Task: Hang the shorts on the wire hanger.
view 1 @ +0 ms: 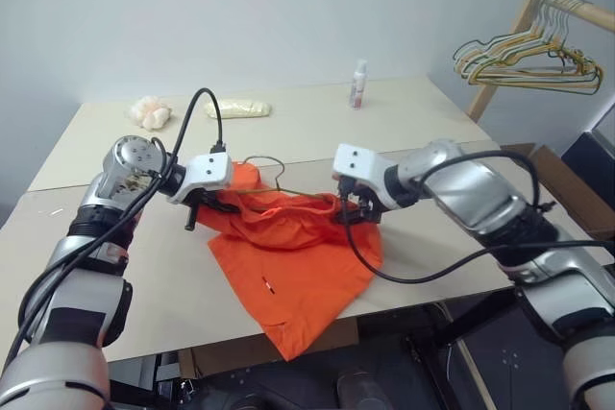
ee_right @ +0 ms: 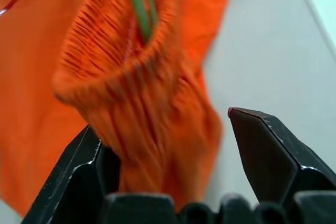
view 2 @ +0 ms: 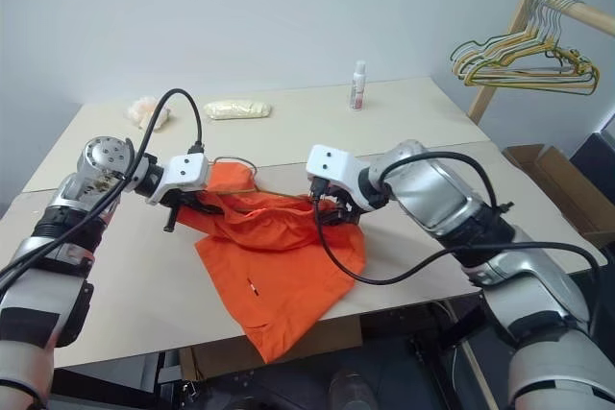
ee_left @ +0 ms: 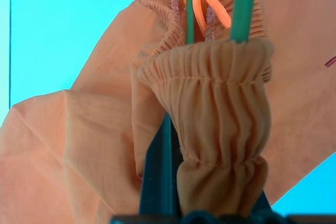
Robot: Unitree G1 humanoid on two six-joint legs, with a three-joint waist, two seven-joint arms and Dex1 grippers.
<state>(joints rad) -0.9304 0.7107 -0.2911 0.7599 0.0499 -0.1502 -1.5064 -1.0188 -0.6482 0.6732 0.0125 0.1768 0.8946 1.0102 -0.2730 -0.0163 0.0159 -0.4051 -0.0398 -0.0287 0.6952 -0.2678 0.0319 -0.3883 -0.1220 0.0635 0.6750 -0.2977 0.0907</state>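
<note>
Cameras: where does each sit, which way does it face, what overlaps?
Left eye: head, forward and down over the table; both arms, shorts, hanger, rack.
Right eye: its stereo twin, same scene.
Left wrist: on the left arm, along the left claw, shut on the shorts' waistband and hanger wire.
Right wrist: on the right arm, along the open right claw, black fingers either side of the waistband.
Shared: both wrist views see waistband and wire.
</note>
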